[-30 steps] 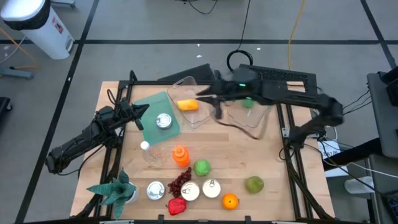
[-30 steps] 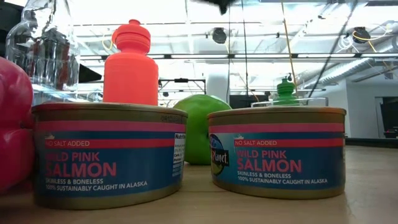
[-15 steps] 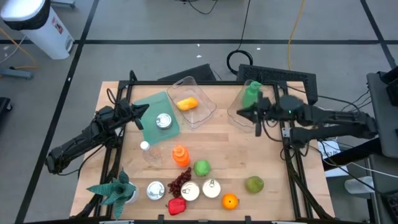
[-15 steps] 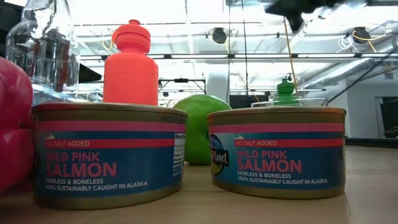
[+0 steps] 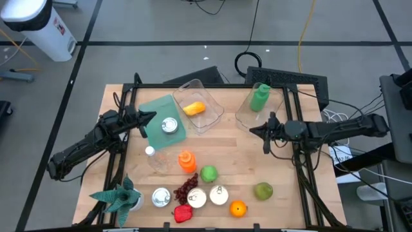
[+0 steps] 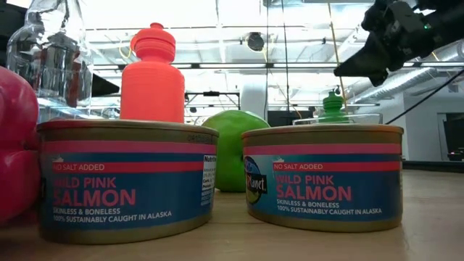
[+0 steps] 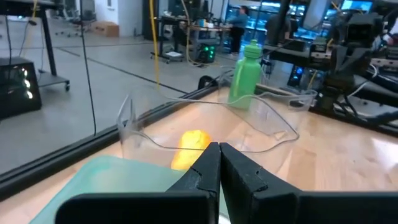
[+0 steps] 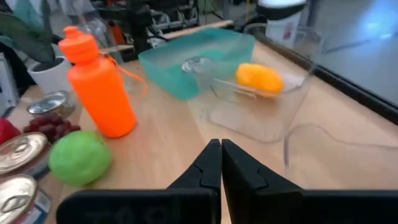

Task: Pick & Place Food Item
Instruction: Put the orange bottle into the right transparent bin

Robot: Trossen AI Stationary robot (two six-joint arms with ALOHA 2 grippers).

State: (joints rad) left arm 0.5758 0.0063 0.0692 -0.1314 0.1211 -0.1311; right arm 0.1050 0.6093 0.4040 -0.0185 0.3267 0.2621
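The right pincer (image 5: 266, 132) is seen above the right part of the counter (image 5: 283, 167), its fingers pressed together with nothing between them. It is held just nearer than the clear container (image 5: 261, 116) in which the green bottle (image 5: 259, 98) stands upright. In the low view the same pincer (image 6: 359, 65) is seen high up at the right, well clear of the counter.

The left pincer (image 5: 147, 118) is found at the left side of the counter, likewise closed and empty, at the left edge of the teal tray (image 5: 161, 116), in which a silver can (image 5: 169, 125) lies.

The yellow food item (image 5: 194, 108) is seen lying inside a second clear container (image 5: 201, 103) at the far middle of the counter, just right of the teal tray.

Nearer on the counter, an orange bottle (image 5: 186, 161) is seen beside a green apple (image 5: 208, 173). Along the near edge are found a small plant (image 5: 119, 197), three cans (image 5: 196, 197), a bunch of dark grapes (image 5: 186, 187), a red fruit (image 5: 183, 212), a small orange (image 5: 238, 208) and another green fruit (image 5: 262, 190). Two salmon cans (image 6: 322, 174) fill the low view's foreground.
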